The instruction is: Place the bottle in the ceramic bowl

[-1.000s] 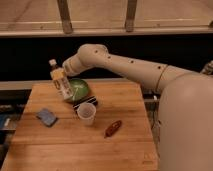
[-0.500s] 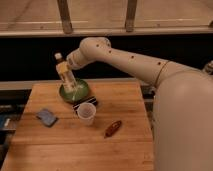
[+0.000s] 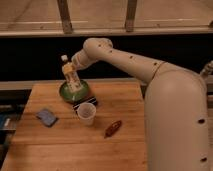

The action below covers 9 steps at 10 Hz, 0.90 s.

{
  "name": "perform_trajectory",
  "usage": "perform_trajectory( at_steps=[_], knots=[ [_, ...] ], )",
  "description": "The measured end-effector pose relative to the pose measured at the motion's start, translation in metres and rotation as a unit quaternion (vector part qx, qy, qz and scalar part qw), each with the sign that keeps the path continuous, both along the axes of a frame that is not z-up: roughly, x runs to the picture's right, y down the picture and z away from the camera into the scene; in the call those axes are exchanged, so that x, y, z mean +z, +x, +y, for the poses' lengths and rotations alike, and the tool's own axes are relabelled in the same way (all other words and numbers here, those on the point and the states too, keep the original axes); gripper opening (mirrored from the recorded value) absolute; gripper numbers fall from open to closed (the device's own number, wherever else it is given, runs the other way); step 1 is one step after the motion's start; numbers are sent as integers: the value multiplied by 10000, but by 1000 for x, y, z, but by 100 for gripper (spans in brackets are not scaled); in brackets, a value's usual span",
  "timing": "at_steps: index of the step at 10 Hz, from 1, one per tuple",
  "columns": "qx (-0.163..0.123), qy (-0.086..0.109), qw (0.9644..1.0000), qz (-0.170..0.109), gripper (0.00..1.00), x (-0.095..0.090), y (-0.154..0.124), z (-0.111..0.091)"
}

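Note:
The bottle (image 3: 71, 75) has a white cap and a pale yellowish label. It stands nearly upright, tilted a little left, right over the dark green ceramic bowl (image 3: 75, 92) at the back of the wooden table, its base at or just inside the bowl. My gripper (image 3: 76, 64) is at the bottle's upper right side, at the end of the white arm reaching in from the right, and holds the bottle.
A translucent plastic cup (image 3: 86, 113) stands just in front of the bowl. A reddish-brown oblong object (image 3: 113, 128) lies to the cup's right. A blue-grey pad (image 3: 47, 117) lies at the left. The wooden table (image 3: 60, 150) has a railing behind it.
The gripper has carried the bottle to the right and down, from left of the bowl to directly over it. The bottle now stands more upright.

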State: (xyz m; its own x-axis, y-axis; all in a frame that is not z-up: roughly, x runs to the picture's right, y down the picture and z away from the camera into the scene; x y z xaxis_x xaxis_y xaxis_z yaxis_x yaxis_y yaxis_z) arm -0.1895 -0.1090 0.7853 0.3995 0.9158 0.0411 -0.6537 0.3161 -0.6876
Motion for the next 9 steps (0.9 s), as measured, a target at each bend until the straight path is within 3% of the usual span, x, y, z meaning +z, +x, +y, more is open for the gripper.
perform_trajectory(
  at_steps=[3, 6, 9],
  knots=[
    [-53, -160, 9998, 87, 0, 24, -2, -9],
    [-123, -385, 9991, 157, 0, 49, -9, -4],
    [-128, -515, 9983, 224, 0, 62, -9, -1]
  ],
)
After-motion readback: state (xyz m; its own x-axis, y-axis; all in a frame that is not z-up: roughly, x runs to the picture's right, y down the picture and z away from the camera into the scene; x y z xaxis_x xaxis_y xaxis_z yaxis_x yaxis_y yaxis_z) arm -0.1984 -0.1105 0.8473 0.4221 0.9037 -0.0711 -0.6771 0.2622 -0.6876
